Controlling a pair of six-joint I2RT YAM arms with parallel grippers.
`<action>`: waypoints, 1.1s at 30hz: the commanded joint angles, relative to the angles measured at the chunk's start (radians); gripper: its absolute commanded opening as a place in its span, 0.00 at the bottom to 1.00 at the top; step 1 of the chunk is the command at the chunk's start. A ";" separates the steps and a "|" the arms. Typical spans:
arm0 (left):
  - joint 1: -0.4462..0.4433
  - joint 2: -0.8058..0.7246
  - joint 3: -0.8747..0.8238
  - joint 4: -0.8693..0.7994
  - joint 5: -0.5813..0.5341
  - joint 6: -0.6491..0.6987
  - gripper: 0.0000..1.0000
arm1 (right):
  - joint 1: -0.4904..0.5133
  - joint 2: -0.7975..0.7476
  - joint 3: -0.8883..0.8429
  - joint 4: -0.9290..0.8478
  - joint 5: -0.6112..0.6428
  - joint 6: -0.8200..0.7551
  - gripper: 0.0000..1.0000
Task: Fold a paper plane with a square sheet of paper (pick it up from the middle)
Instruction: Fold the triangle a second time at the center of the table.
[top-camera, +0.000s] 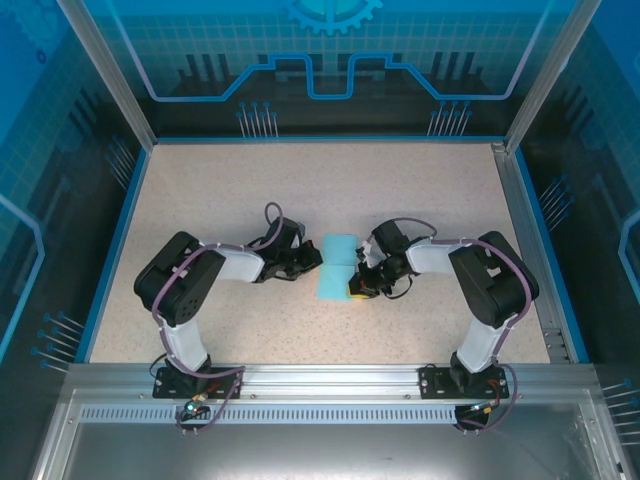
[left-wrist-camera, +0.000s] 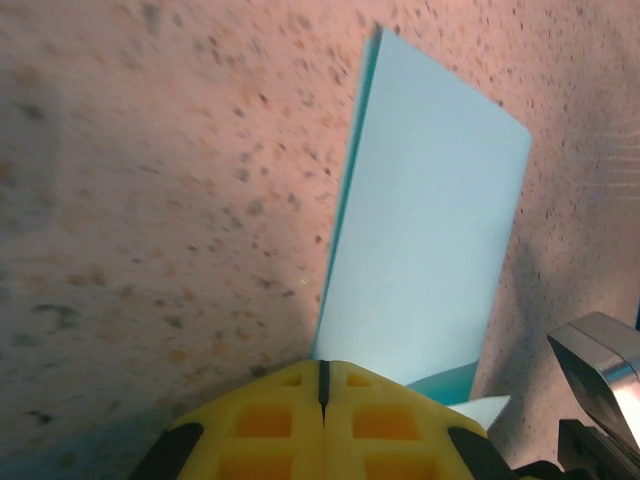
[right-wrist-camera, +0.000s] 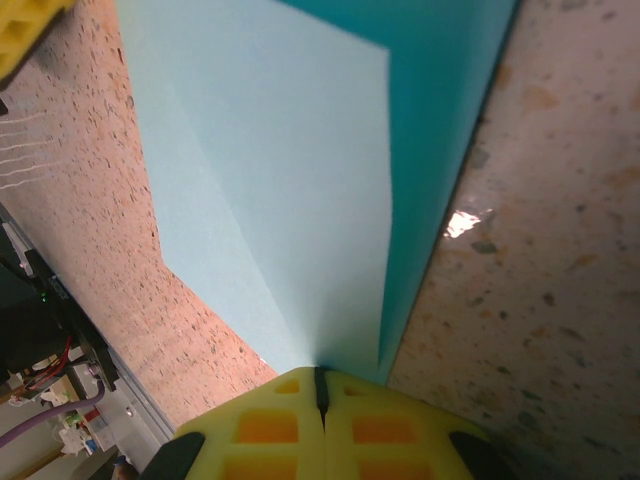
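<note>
1. My two arms work on a table (top-camera: 250, 190) topped in pale beige, speckled with small dark flecks and matte. A thin blue strip (top-camera: 113, 250) borders it.
2. An aluminium rail (top-camera: 320, 378) runs along the near edge and carries both arm bases. Silver frame posts (top-camera: 105, 70) rise at the far corners.
3. The far wall is a blue panel (top-camera: 330, 60) with a fine grid, angular circuit-like lines and part of a gear outline at the top. I can make out no letters on it.
4. The sheet of paper (top-camera: 338, 265) (left-wrist-camera: 430, 250) (right-wrist-camera: 280, 180) lies mid-table between my grippers. It is thin, matte, light turquoise and unmarked, folded over into a tall rectangle with a crisp crease and a darker layer showing along one side.
5. My left gripper (top-camera: 312, 262) (left-wrist-camera: 323, 385) sits at the paper's left edge. Its yellow, waffle-pocketed pads are pressed together to a hairline seam, and the paper runs straight into it, but it is not pinching the sheet.
6. My right gripper (top-camera: 358, 287) (right-wrist-camera: 320, 385) is at the right edge, its yellow pads likewise closed to a thin line on the paper's layers.
</note>
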 joint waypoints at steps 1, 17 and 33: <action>0.025 -0.045 0.004 -0.048 -0.048 0.040 0.01 | -0.008 0.073 -0.055 -0.075 0.145 0.013 0.00; -0.090 -0.132 0.012 -0.040 0.100 0.014 0.04 | -0.008 0.069 -0.047 -0.083 0.146 0.010 0.00; -0.102 0.034 0.022 -0.112 0.009 -0.013 0.01 | -0.008 -0.065 -0.018 -0.089 0.093 0.025 0.04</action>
